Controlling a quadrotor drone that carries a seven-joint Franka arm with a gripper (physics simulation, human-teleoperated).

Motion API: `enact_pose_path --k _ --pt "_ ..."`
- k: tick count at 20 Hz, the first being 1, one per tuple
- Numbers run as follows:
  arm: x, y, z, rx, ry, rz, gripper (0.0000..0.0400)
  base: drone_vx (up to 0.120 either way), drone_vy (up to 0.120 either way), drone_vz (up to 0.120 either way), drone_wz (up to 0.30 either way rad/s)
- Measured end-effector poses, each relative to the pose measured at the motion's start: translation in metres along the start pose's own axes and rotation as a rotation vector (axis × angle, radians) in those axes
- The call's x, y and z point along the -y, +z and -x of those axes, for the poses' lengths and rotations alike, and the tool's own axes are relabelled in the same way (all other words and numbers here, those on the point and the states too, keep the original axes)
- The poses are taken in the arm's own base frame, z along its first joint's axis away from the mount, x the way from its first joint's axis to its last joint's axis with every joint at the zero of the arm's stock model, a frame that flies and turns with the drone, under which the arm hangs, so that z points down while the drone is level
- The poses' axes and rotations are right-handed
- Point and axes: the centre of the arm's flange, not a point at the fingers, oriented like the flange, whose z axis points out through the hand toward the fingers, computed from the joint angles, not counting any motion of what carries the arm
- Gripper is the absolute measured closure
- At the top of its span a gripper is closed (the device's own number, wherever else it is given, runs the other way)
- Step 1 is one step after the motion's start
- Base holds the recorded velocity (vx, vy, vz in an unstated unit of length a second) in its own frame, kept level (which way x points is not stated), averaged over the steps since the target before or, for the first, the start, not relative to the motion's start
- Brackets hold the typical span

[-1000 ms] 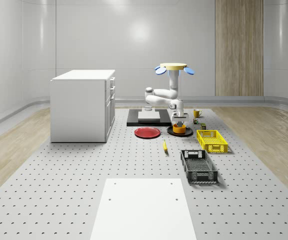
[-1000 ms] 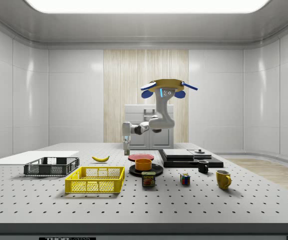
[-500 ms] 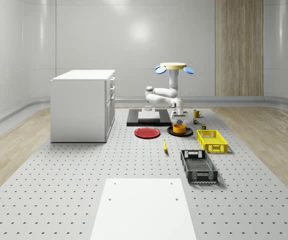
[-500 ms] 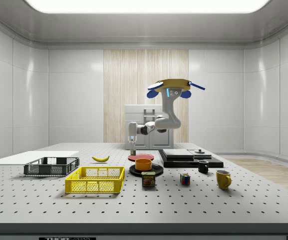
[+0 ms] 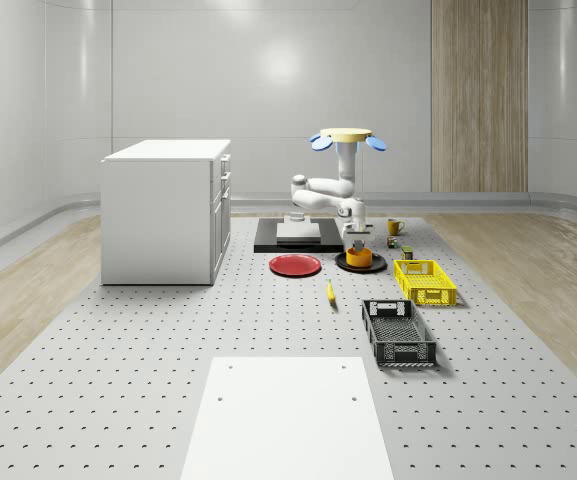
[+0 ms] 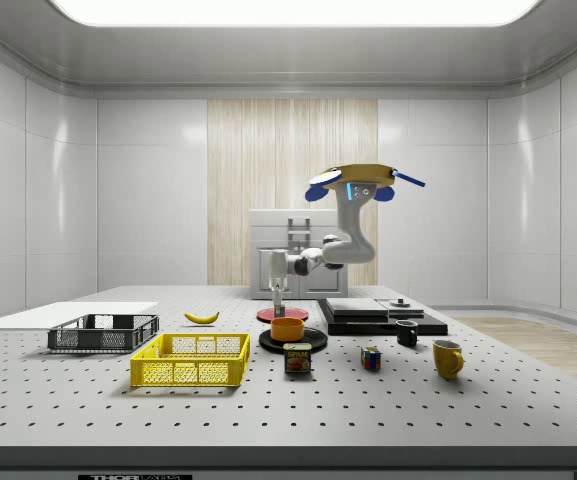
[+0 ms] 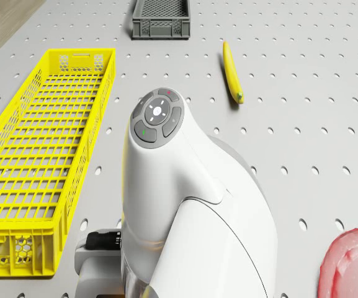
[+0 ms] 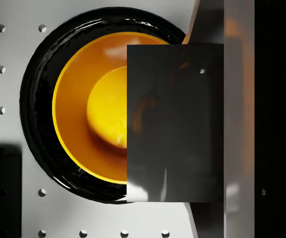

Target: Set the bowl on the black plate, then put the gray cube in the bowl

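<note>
An orange bowl (image 5: 359,258) sits on the black plate (image 5: 345,264), also seen in the side view as the bowl (image 6: 288,328) on the plate (image 6: 290,342). My gripper (image 5: 357,243) hangs just above the bowl, pointing down, shut on the gray cube (image 8: 175,121). In the wrist view the cube covers part of the bowl (image 8: 88,106), and the plate (image 8: 36,99) rings it. The drone (image 6: 363,183) hovers above the black platform (image 6: 378,315), with its arm bent down toward the plate.
A red plate (image 5: 295,265) lies beside the black plate. A yellow basket (image 5: 425,281), a dark crate (image 5: 398,332) and a banana (image 5: 330,292) lie nearer the whole-scene camera. A white cabinet (image 5: 166,210) stands at that view's left. A can (image 6: 298,359) and mugs (image 6: 446,357) stand nearby.
Drone and arm have shifted toward the side view's right. The gripper, still holding the cube, has moved from beside the plate to over the bowl.
</note>
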Motion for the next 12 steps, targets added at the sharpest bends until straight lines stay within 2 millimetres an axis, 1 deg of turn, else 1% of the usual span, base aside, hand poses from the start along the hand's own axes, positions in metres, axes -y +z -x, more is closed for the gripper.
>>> enact_pose_path --k 5,8,12 --pt "0.0 0.0 0.0 0.0 0.0 0.0 0.0149 -0.12 0.0 0.0 0.0" --pt "0.0 0.005 0.0 0.0 0.0 0.0 0.0149 0.0 0.0 0.0 0.0" --pt "0.0 0.018 0.0 0.0 0.0 0.0 0.0149 0.0 0.0 0.0 0.0"
